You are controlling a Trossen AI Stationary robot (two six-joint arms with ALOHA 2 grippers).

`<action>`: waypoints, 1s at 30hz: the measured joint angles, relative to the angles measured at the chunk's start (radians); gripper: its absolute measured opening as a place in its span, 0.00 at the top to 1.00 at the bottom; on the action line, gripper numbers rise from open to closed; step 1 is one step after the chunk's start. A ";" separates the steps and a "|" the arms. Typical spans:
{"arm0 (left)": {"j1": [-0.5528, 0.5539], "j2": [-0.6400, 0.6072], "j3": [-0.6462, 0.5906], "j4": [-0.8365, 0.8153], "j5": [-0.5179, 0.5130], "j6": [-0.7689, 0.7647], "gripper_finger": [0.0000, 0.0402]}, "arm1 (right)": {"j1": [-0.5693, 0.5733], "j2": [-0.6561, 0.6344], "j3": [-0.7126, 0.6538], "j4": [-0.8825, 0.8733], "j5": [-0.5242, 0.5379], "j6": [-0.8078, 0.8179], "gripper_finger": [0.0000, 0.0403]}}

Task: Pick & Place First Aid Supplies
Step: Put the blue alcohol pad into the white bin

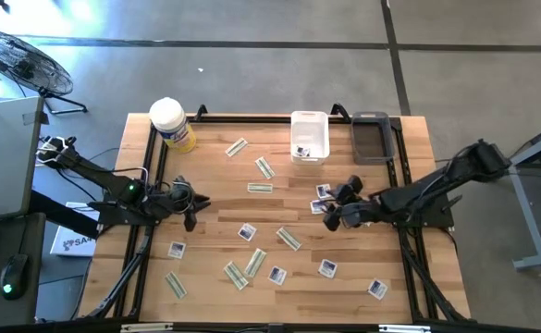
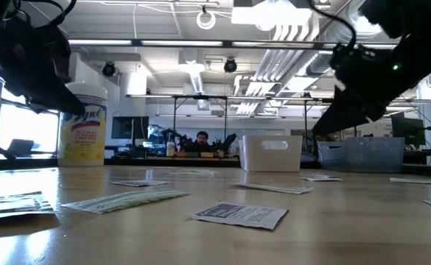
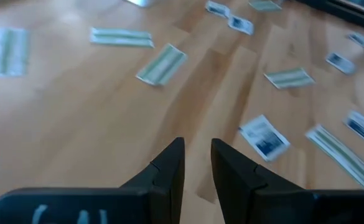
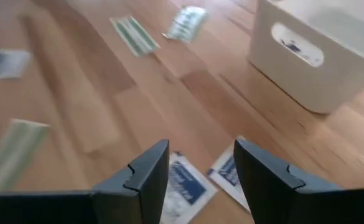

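First aid packets lie flat and scattered over the wooden table: white squares with blue marks, such as one (image 1: pixel 246 232), and pale-green strips, such as one (image 1: pixel 260 188). My left gripper (image 1: pixel 194 205) (image 3: pixel 198 152) hovers over bare wood at the table's left, its fingers open by a narrow gap, with a square packet (image 3: pixel 264 137) just ahead. My right gripper (image 1: pixel 330 211) (image 4: pixel 200 155) is open above two square packets (image 4: pixel 185 180) (image 4: pixel 226 173) right of the table's middle and touches nothing. A white bin (image 1: pixel 309 137) (image 4: pixel 318 50) stands at the far edge with a packet inside.
A yellow tub with a white lid (image 1: pixel 171 125) stands at the far left corner. A dark bin (image 1: pixel 372 137) sits right of the white bin. A black frame (image 1: pixel 150 176) lines the table's sides. Bare wood (image 1: pixel 215 176) lies between the packets.
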 joint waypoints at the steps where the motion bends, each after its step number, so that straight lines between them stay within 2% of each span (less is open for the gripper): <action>1: 0.000 0.000 0.000 0.000 0.022 0.000 0.81 | -0.009 0.026 0.006 -0.001 -0.002 0.000 0.57; 5: 0.000 0.000 0.000 0.000 0.101 0.000 0.81 | -0.049 0.114 0.019 -0.004 -0.010 0.021 0.55; 10: 0.000 0.000 0.000 0.001 0.167 0.000 0.81 | -0.109 0.199 0.018 0.004 -0.019 0.041 0.48; 18: 0.000 0.000 0.000 0.001 0.172 0.000 0.81 | -0.183 0.282 0.019 0.025 -0.057 0.090 0.43; 26: 0.000 0.000 0.001 0.000 0.172 0.000 0.81 | -0.202 0.303 0.020 0.038 -0.064 0.104 0.43; 30: 0.000 0.000 0.001 0.000 0.172 0.000 0.81 | -0.202 0.303 0.020 0.038 -0.079 0.113 0.47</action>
